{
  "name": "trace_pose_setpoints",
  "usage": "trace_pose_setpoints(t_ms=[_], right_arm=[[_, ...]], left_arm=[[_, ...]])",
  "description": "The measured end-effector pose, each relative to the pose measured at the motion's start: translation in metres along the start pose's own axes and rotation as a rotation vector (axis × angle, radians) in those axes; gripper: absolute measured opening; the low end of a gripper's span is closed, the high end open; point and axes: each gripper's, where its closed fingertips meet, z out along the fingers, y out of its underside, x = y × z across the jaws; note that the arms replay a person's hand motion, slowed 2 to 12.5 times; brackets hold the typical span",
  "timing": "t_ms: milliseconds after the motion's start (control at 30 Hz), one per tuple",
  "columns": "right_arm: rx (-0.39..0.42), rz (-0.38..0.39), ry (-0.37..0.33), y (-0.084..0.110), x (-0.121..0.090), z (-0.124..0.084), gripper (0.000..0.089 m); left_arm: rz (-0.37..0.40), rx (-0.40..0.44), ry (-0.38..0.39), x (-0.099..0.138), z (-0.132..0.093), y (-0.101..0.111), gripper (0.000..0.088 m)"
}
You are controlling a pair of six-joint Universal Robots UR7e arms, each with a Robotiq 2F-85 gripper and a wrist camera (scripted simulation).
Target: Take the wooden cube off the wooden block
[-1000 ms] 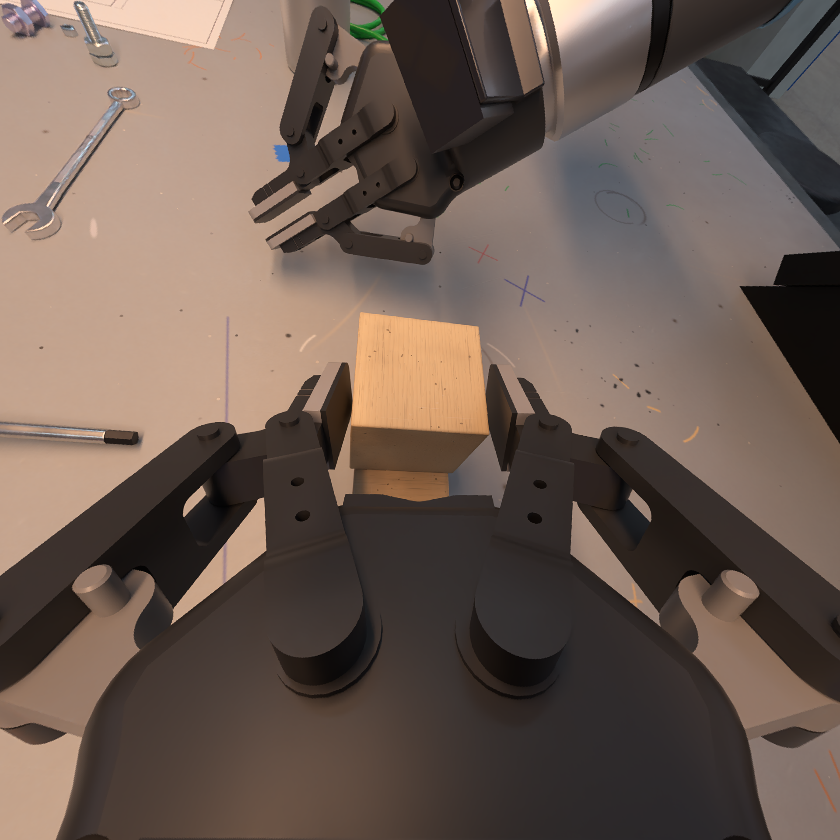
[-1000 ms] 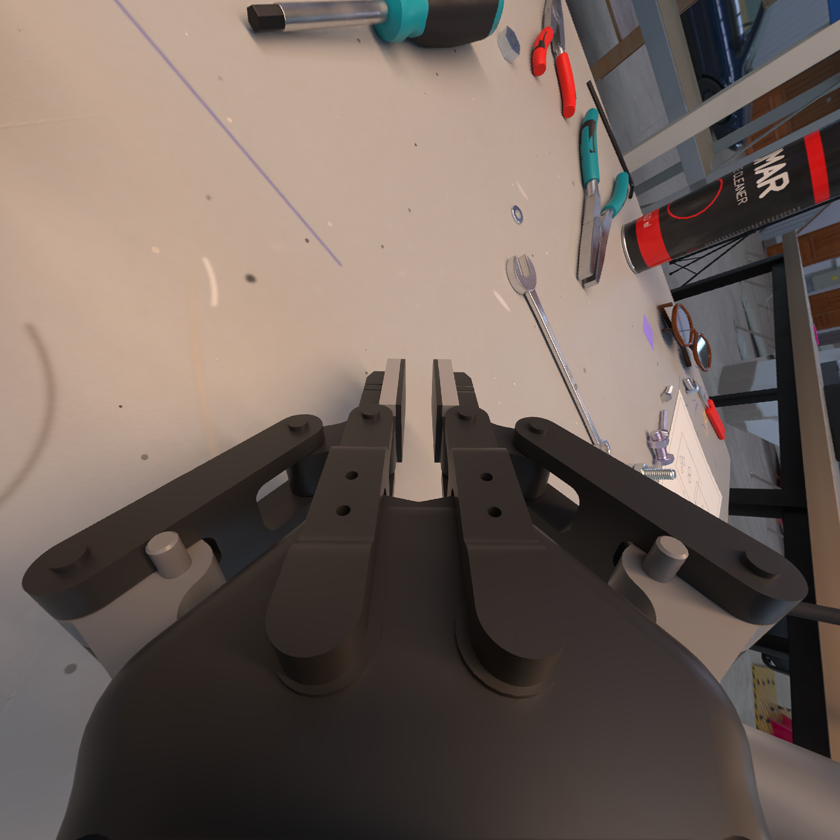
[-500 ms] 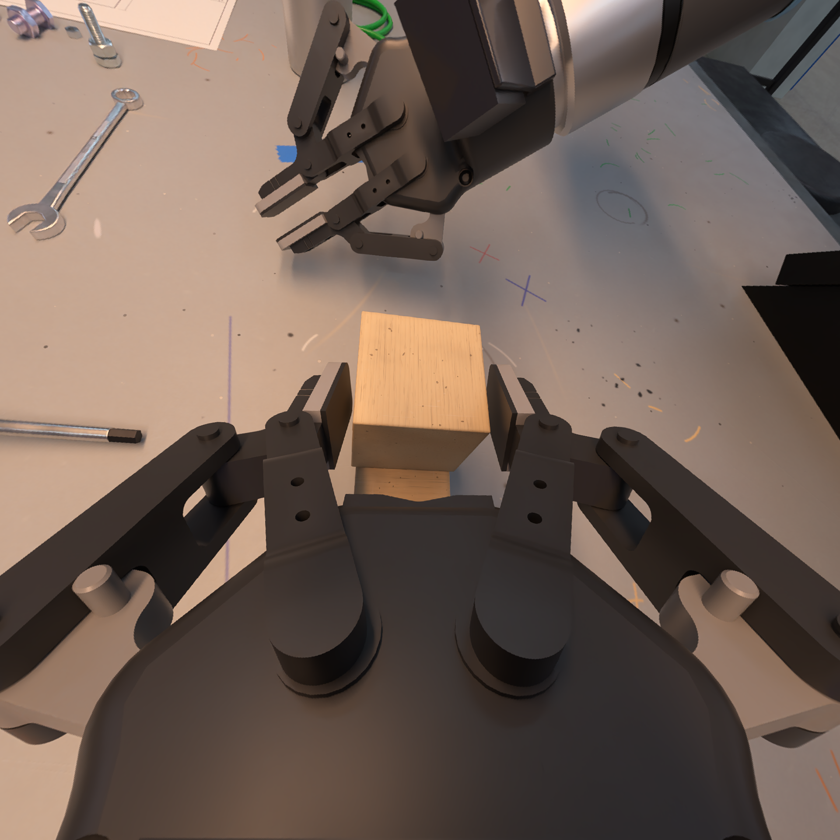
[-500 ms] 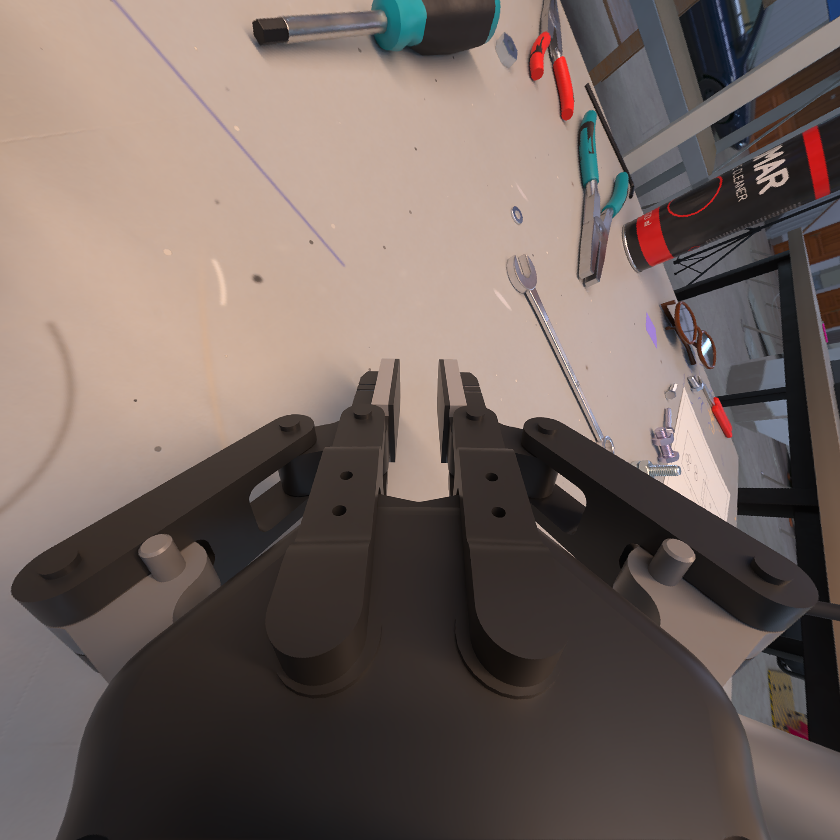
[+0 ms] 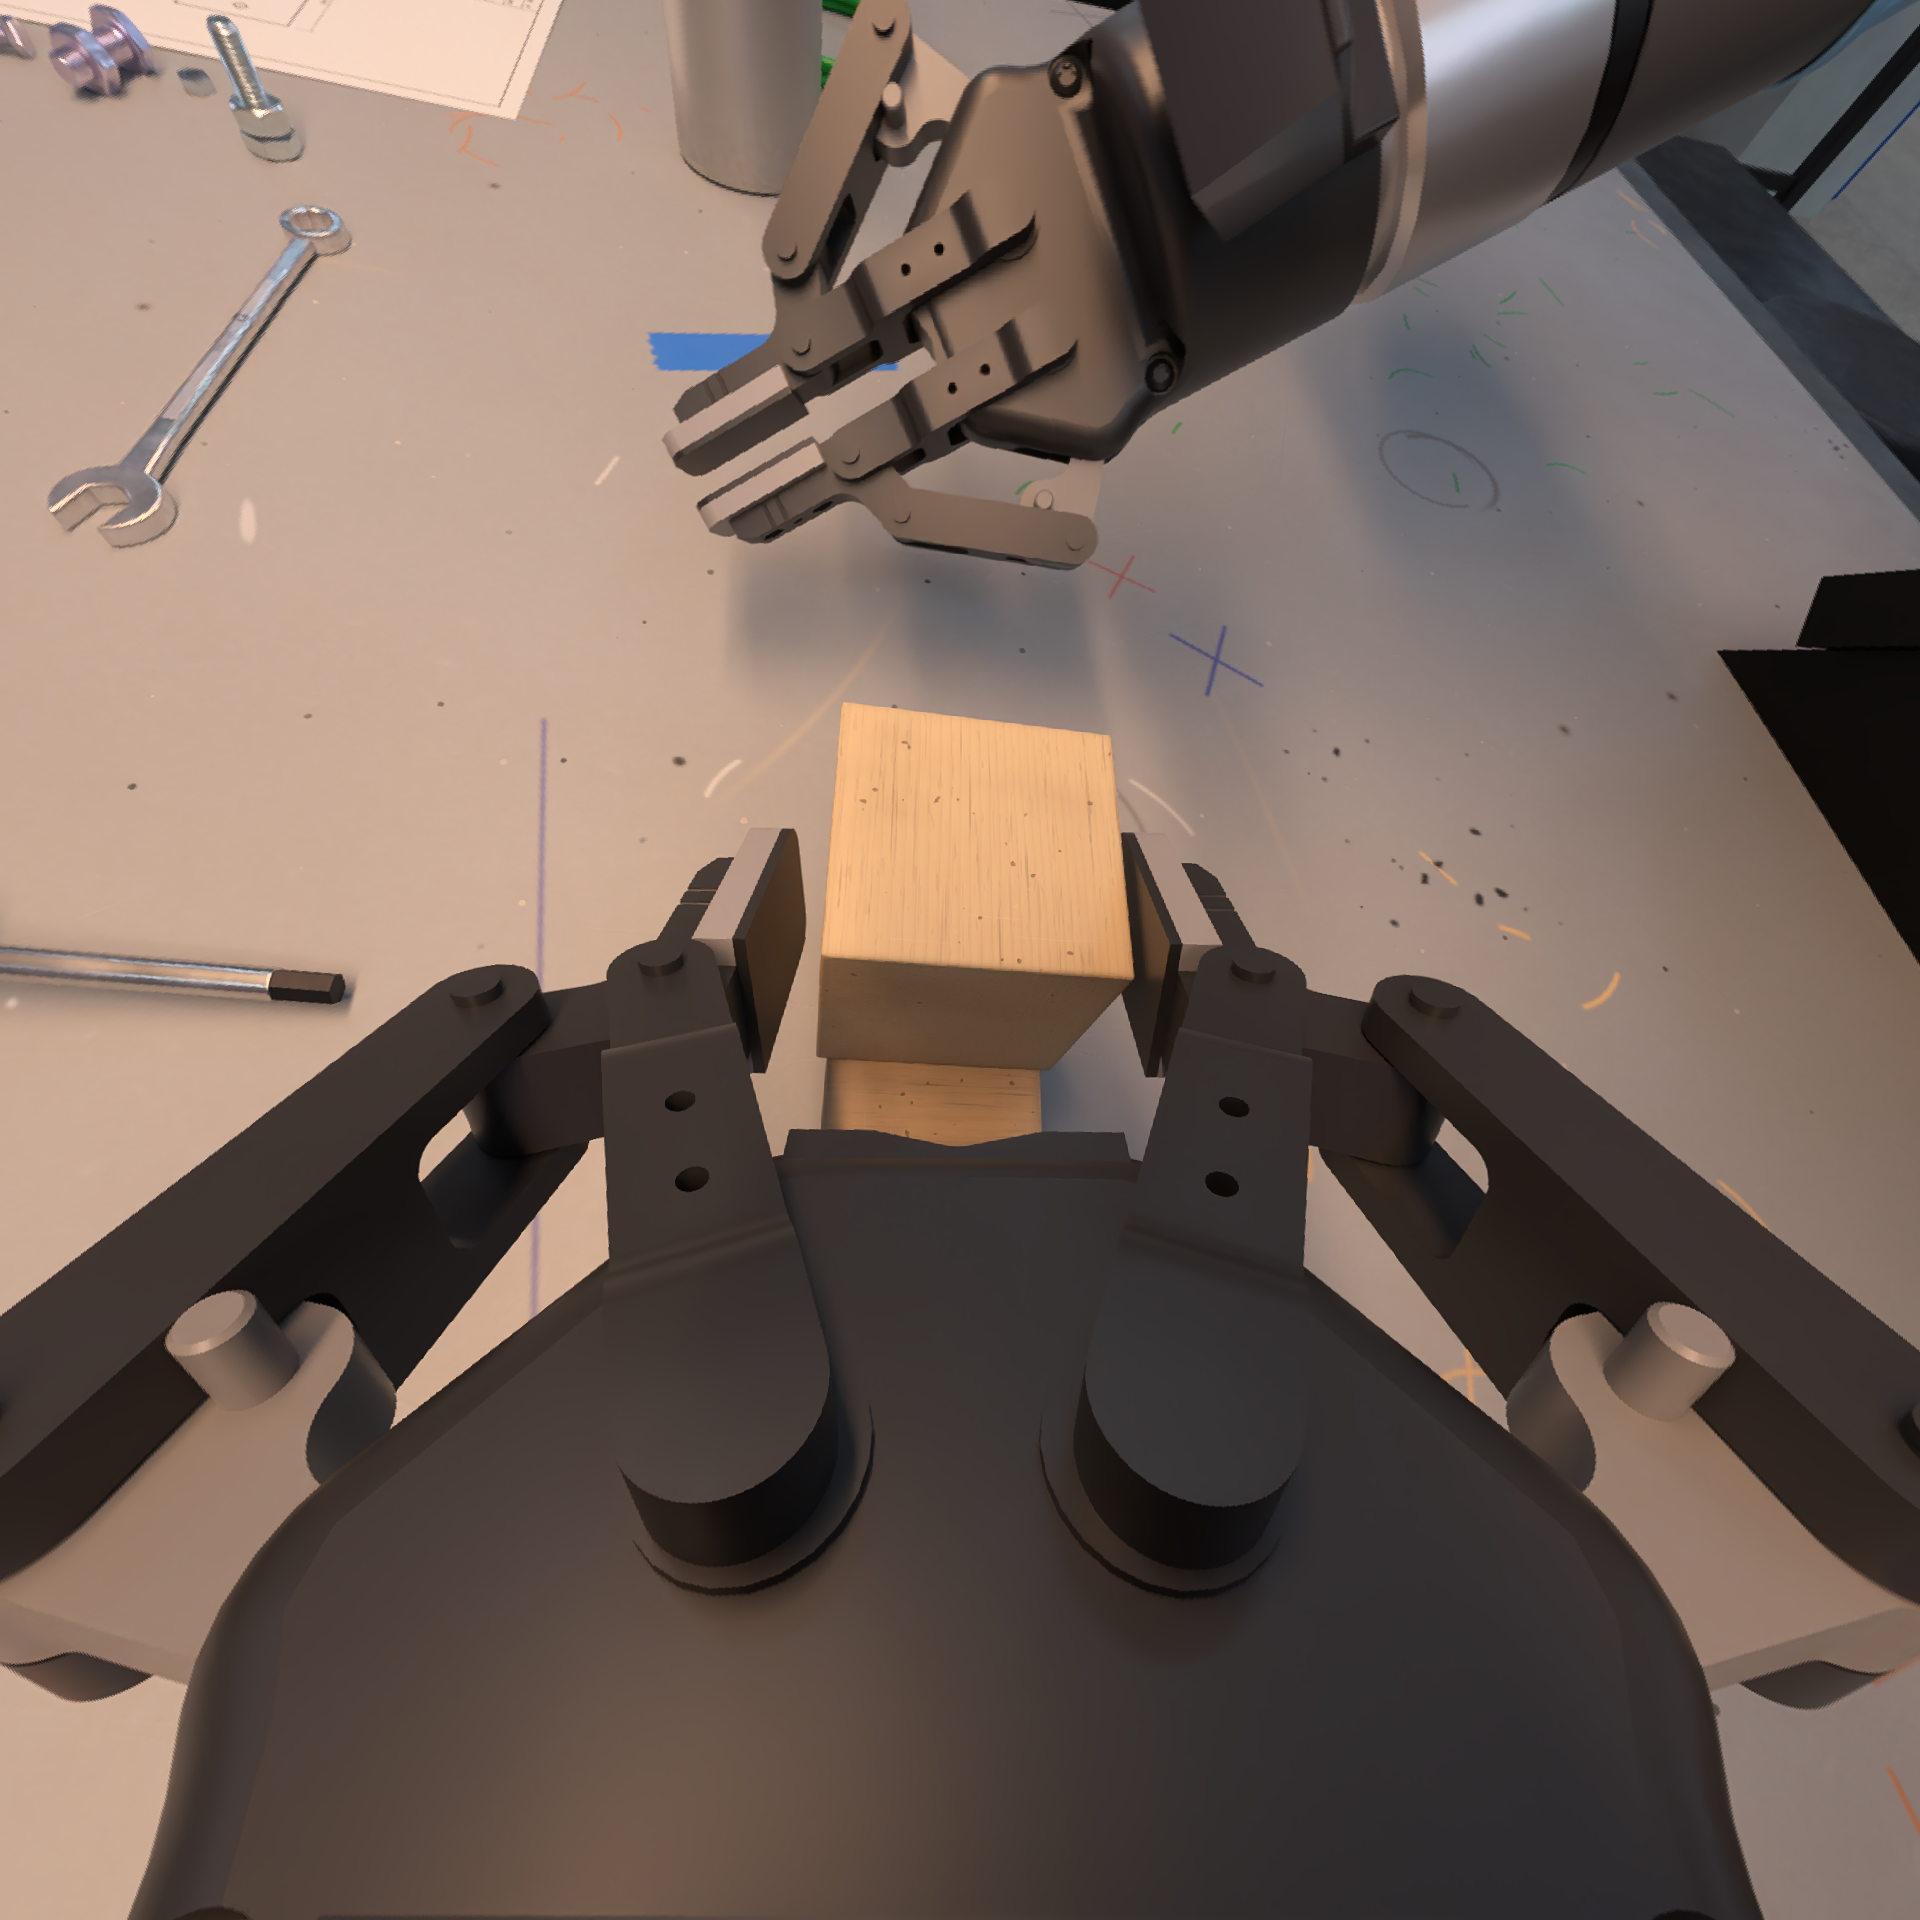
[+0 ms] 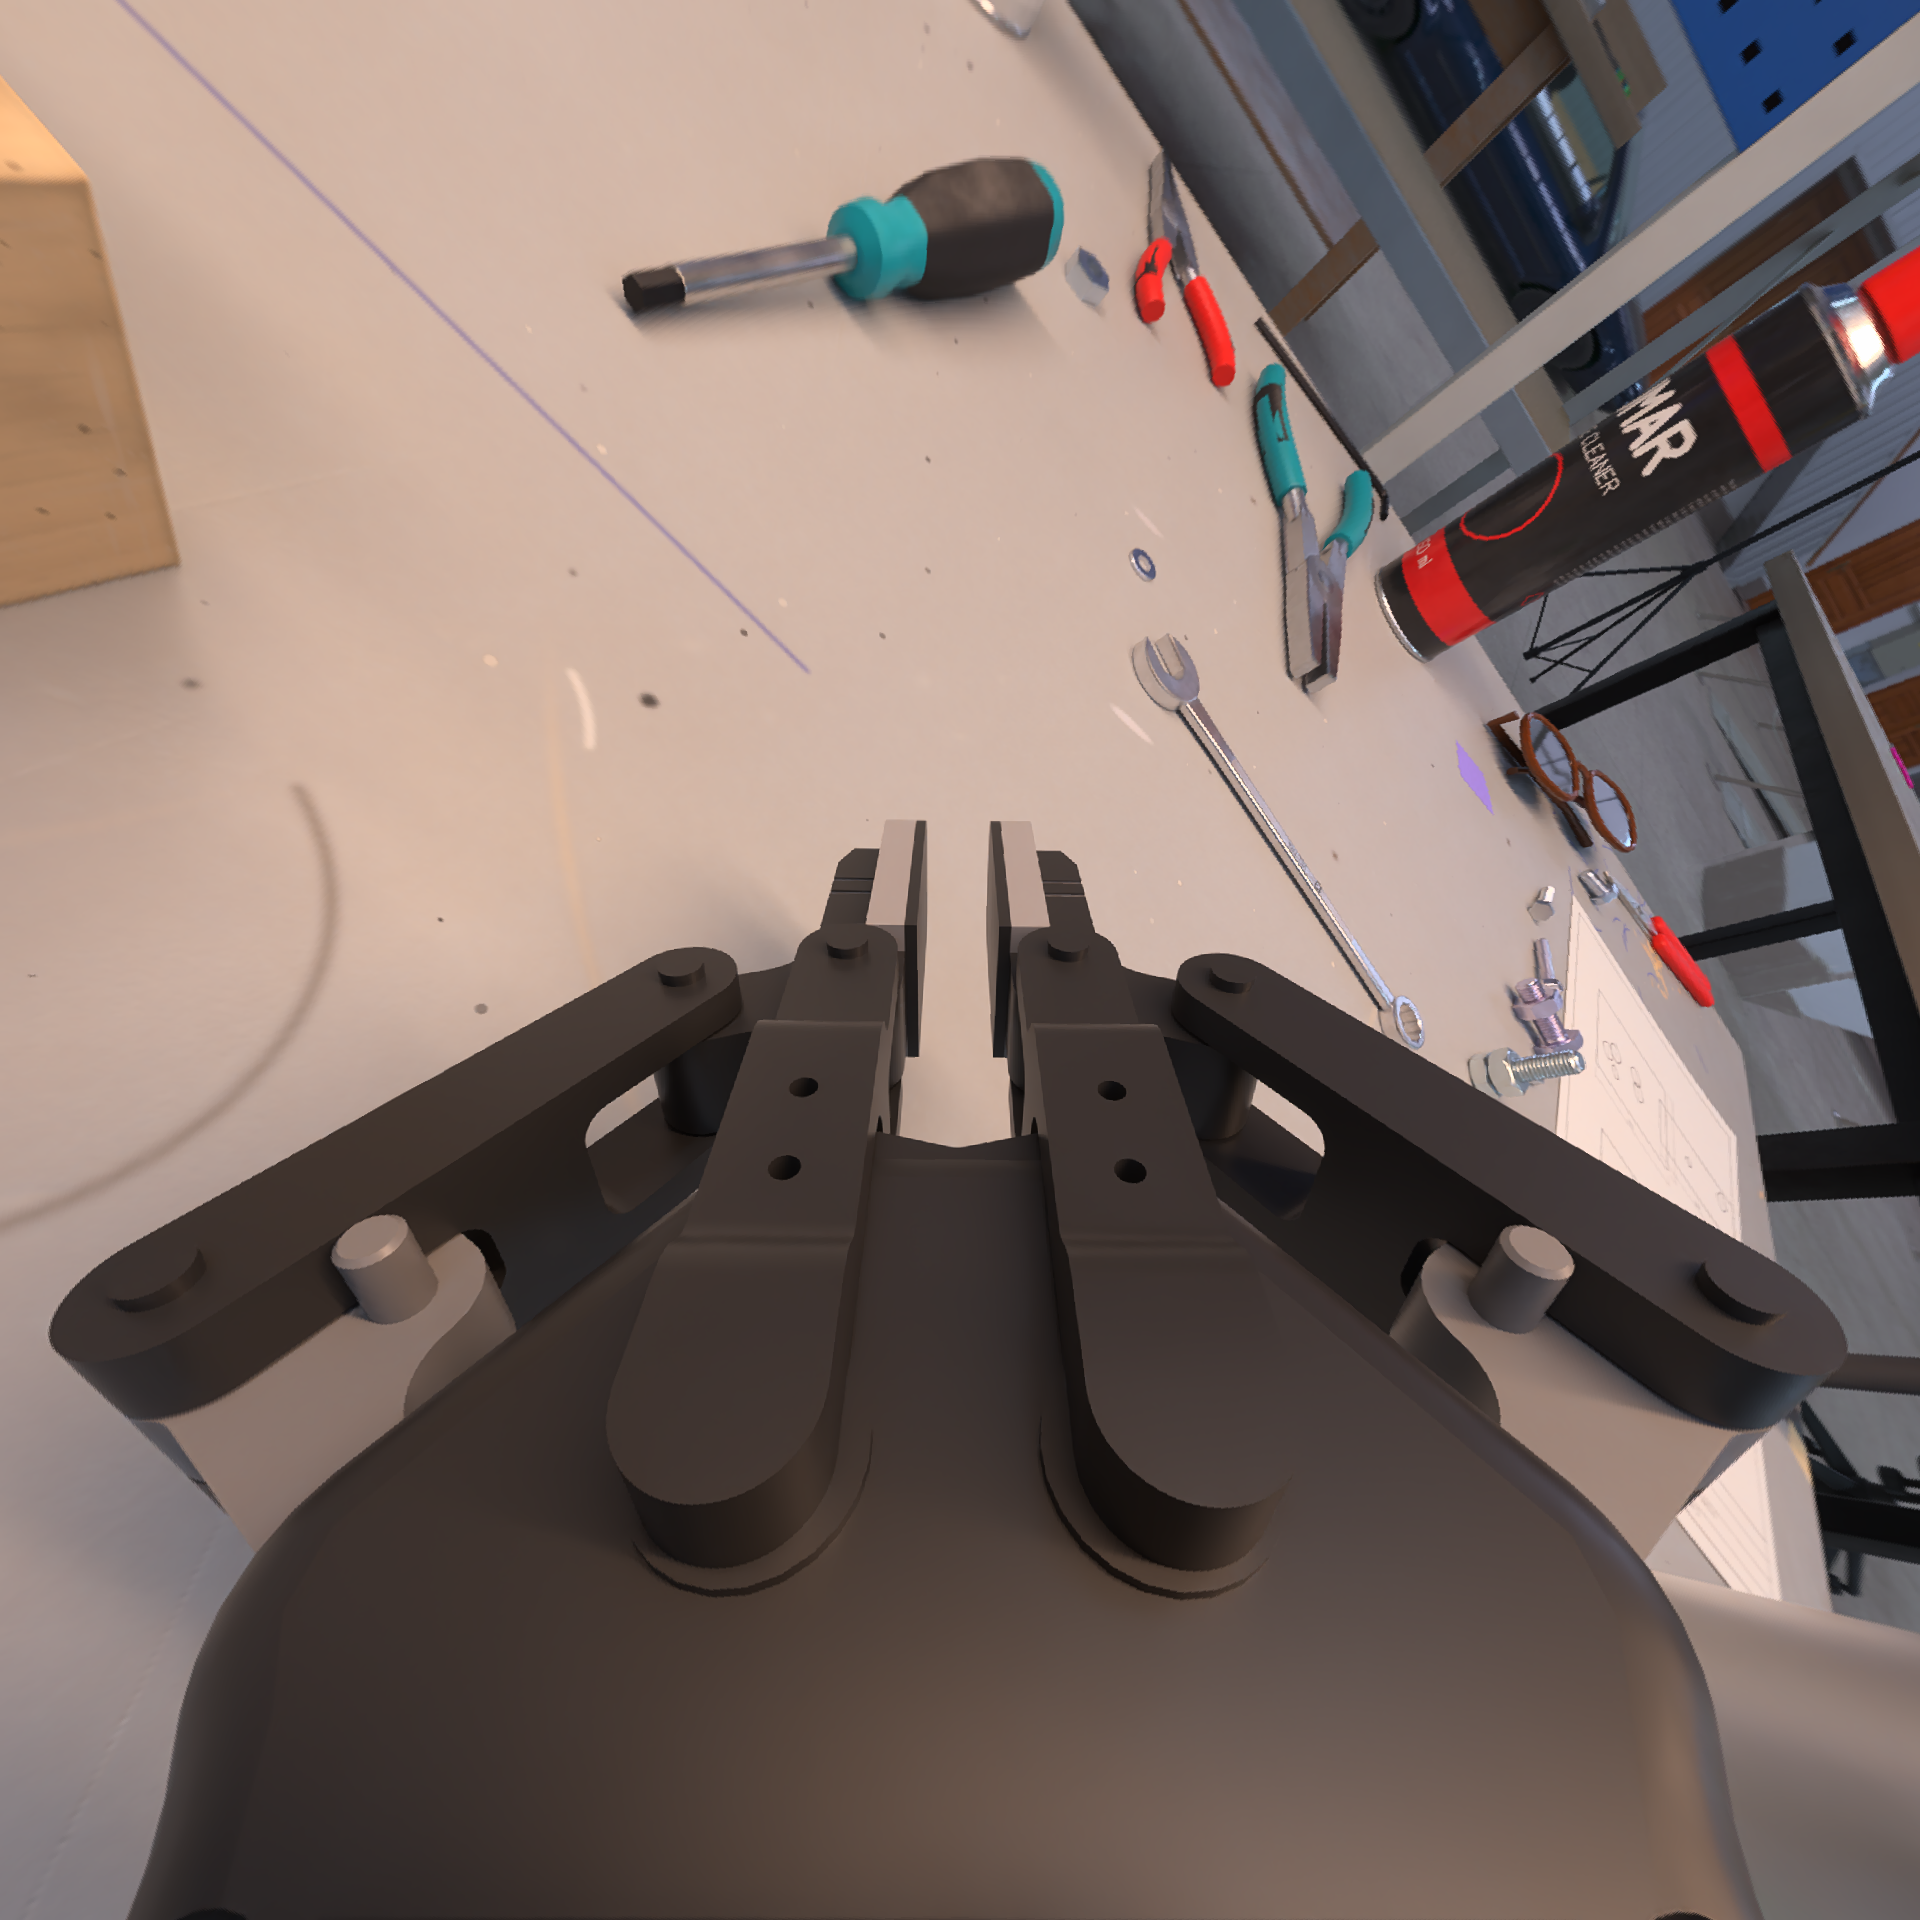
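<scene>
Wooden cube [image 5: 971,847] sits at the centre of the left wrist view, stacked on the wooden block [image 5: 930,1107], of which only a pale strip shows beneath it, just above the gripper body. The left gripper [image 5: 966,935] straddles the cube with its fingers spread: the pad on the left stands a slim gap off the cube's side, and the pad on the right is at the cube's edge, contact unclear. In the upper middle of that frame the right gripper [image 5: 743,462] hovers over the grey table [image 5: 416,623], its fingers parted by a narrow gap and holding nothing. A wrench [image 5: 197,379] lies in the upper left, and a screwdriver [image 6: 862,244] near the top of the right wrist view.
</scene>
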Motion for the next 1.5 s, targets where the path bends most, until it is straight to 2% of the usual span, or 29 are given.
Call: trace_pose_setpoints(t_ms=[233, 500, 667, 933, 1300, 1500], right_arm=[[0.101, 0.082, 0.017, -0.007, -0.002, -0.015, 0.01], [0.168, 0.138, 0.101, -0.008, 0.007, -0.033, 0.0092], [0.202, 0.209, 0.13, -0.01, 0.012, -0.044, 0.0062], [0.201, 0.327, 0.115, -0.005, 0.015, -0.051, 0.0061], [0.176, 0.415, 0.055, -0.002, 0.013, -0.05, 0.0089], [0.16, 0.474, 0.065, 0.002, 0.017, -0.048, 0.0093]], left_arm=[[0.001, 0.002, -0.007, -0.001, 0.0, 0.001, 0.0525], [-0.001, 0.01, -0.003, -0.001, 0.002, 0.0, 0.0496], [0.001, 0.009, -0.001, 0.0, 0.004, 0.0, 0.049], [0.006, 0.009, -0.008, 0.002, 0.006, -0.002, 0.049], [0.011, 0.023, 0.007, 0.013, 0.004, -0.008, 0.049], [0.028, 0.032, 0.001, 0.02, -0.002, -0.011, 0.049]])
